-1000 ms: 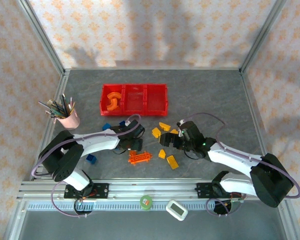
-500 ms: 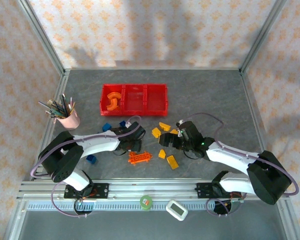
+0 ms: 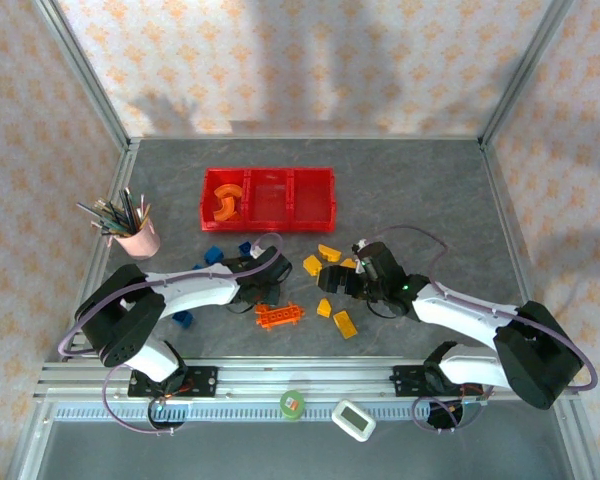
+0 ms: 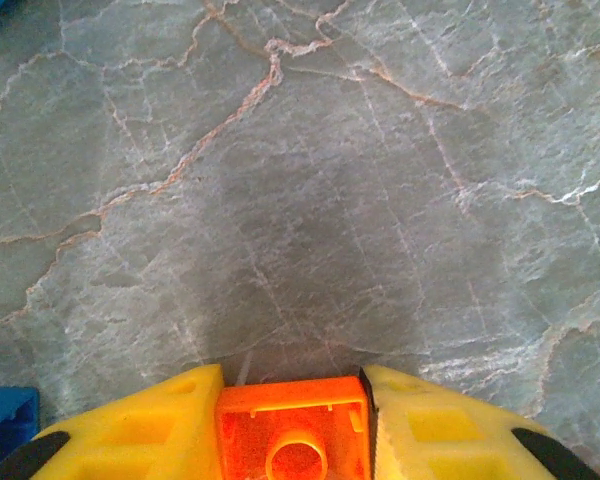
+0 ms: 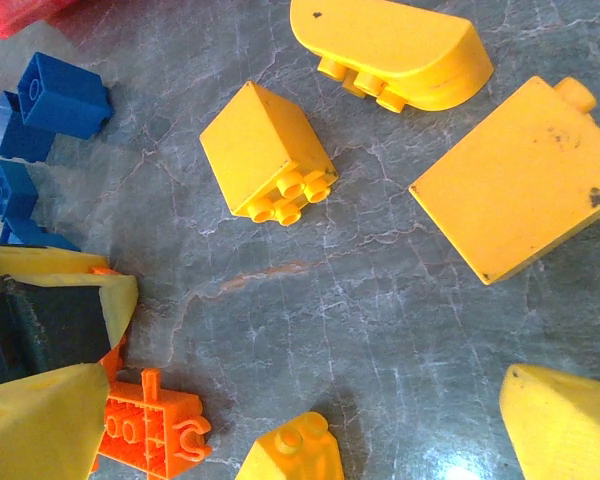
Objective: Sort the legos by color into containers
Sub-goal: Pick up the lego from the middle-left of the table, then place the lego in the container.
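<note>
L arm low, stretched rightward over counter (image 3: 430, 200); L fingers (image 4: 130, 430) clamp orange brick (image 4: 292, 430) betw. them. R arm bent leftward, R fingers (image 5: 40, 420) wide open above yellow legos (image 5: 270, 150). Farther back, red containers (image 3: 280, 223) w/ orange arches (image 3: 223, 200) in left bin.

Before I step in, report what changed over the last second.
The left jaws closed on an orange brick. The right jaws stayed open above the yellow bricks; the red tray, orange plate and pencil cup did not move.
</note>
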`<state>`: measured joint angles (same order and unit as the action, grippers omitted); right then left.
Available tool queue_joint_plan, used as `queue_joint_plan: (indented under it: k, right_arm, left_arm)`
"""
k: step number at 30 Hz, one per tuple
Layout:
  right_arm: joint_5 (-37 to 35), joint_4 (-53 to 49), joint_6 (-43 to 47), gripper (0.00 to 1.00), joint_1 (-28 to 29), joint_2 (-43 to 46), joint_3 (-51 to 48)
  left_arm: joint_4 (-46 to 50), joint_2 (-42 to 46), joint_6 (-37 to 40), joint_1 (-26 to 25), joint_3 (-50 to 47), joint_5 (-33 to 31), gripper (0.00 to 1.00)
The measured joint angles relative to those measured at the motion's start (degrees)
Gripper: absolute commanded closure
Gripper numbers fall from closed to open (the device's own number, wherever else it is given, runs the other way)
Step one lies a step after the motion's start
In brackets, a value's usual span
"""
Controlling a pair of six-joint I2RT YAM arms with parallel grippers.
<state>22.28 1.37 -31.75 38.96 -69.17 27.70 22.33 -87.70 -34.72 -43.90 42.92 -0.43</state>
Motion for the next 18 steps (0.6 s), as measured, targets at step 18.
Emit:
queue_joint_plan:
  k: [18]
  right_arm:
    - [0.02,-0.24,0.46,0.00,0.00,1.79,6.80]
  left_arm:
    - [8.15,7.13,-0.94,6.86,10.54,-9.18,0.67]
